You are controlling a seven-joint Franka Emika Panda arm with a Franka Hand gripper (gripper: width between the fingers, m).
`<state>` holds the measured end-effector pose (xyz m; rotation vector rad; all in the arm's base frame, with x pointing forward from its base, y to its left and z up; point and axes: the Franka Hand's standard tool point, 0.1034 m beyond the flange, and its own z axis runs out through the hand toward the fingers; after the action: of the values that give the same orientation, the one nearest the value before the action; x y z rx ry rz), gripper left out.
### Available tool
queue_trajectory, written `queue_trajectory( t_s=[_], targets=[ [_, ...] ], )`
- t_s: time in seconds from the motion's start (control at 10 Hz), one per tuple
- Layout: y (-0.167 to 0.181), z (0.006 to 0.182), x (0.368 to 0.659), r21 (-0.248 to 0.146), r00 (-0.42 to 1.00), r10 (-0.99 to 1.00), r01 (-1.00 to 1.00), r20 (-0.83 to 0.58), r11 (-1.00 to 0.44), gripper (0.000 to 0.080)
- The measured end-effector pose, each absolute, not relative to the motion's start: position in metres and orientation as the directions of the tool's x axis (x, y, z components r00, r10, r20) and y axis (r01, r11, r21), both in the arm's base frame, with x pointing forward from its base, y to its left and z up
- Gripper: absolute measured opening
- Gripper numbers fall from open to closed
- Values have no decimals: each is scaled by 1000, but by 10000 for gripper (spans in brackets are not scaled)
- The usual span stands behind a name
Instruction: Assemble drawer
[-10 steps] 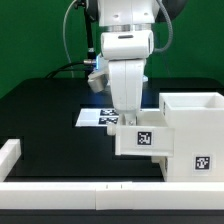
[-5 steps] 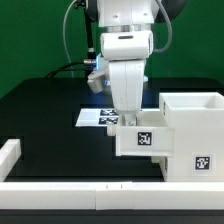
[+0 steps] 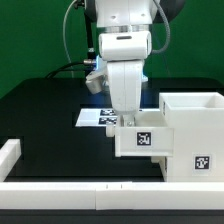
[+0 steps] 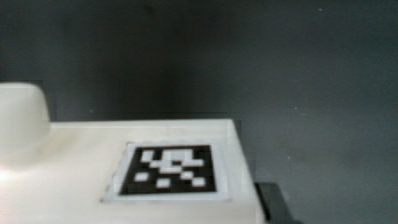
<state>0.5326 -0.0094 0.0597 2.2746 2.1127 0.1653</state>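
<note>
Fingers (image 3: 128, 121) of the arm sit directly over the small tray (image 3: 140, 138) — their tips are hidden behind the tray's upper edge in the exterior view, and the wrist view does not show them clearly, so it cannot be told whether they are apart, together or clamped on the tray.

Drawer location: the parts stand on the black surface (image 3: 50, 115) toward the exterior view's right. The large housing (image 3: 192, 135) is a white box, open at the top, with one black-and-white square tag on its near face. Which way its long axis runs cannot be told from this view.

Small tray: white, boxy, upright and level, with one square tag on the face turned toward the exterior camera. It sits against the housing's side on the exterior view's left; the two appear to touch. Its underside seems clear of the surface, though this is not certain.

Wrist view: a white flat face of the tray (image 4: 107, 160) with a square tag, blurred, and a rounded white form at one edge.

Marker board (image 3: 98, 117) — flat on the surface behind the tray, partly covered by the arm. Low white rail (image 3: 70, 187) along the near edge.
</note>
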Motion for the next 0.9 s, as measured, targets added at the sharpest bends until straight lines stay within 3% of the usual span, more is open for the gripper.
queue_trajectory(
  t_s=[0.4,0.9],
  targets=[
    [-18,59,536,105,-37,998,994,42,32,38],
    [-1,62,541,103,11,999,995,50,-16,38]
  ],
)
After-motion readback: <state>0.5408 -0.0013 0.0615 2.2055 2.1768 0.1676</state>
